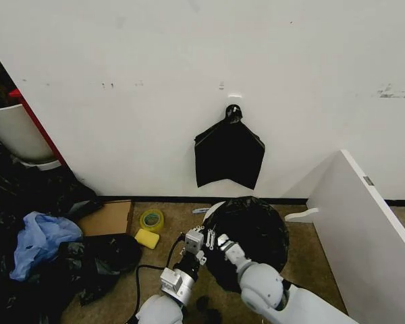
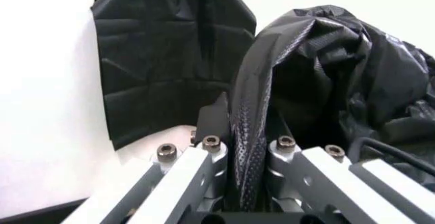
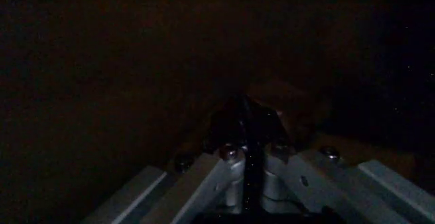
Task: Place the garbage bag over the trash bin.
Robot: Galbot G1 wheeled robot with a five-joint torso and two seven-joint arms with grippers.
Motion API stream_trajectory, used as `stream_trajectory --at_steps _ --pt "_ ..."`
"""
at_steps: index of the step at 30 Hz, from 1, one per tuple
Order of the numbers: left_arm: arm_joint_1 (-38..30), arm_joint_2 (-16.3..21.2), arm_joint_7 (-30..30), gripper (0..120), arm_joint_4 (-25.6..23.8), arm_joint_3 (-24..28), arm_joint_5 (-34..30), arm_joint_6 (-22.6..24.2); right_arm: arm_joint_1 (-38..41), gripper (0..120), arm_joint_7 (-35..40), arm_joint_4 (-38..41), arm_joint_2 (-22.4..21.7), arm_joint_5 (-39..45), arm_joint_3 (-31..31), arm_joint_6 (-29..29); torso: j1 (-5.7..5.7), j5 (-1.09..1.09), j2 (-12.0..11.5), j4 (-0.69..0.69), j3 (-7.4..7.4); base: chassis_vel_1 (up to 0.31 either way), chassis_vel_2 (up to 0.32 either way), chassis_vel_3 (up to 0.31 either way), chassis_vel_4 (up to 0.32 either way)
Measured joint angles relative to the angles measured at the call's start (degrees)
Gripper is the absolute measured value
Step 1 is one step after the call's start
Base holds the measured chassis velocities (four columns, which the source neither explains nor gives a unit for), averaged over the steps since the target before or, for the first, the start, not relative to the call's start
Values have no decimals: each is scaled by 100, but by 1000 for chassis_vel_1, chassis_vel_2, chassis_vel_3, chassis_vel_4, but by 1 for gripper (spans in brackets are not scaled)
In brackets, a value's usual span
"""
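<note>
Both grippers — left gripper point(image 1: 197, 237), right gripper point(image 1: 216, 237) — pinch the garbage bag point(image 1: 253, 229) draped over the trash bin point(image 1: 211, 210), seemingly; next, tug the edge down.

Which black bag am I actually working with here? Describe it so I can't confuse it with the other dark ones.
Start at the white wall and drop to the floor below the flat black pack hanging on it. The garbage bag is the crinkled, glossy black mound there, a sliver of the trash bin at its edge. Unlike the other dark bags, the left hand and right hand both pinch it.
</note>
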Motion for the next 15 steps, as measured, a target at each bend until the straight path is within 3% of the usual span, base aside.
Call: stream_trajectory --at_steps 7,10,12,15 --pt "38 33 68 4 -51 -158 52 -50 77 0 91 -517 -108 315 377 5 0 1 0 -1 1 0 0 0 0" --pt "-46 -47 73 4 -32 -272 -56 -48 -118 0 -72 -183 -238 483 408 89 0 0 0 -4 0 0 0 0 0" --pt "-86 -50 15 4 44 -246 -142 8 -172 0 -424 259 -131 659 482 674 0 3 0 0 0 0 0 0 0" --pt "-85 -79 -73 4 78 -231 -346 119 -222 8 -492 524 -147 682 576 751 0 0 0 1 1 0 0 0 0"
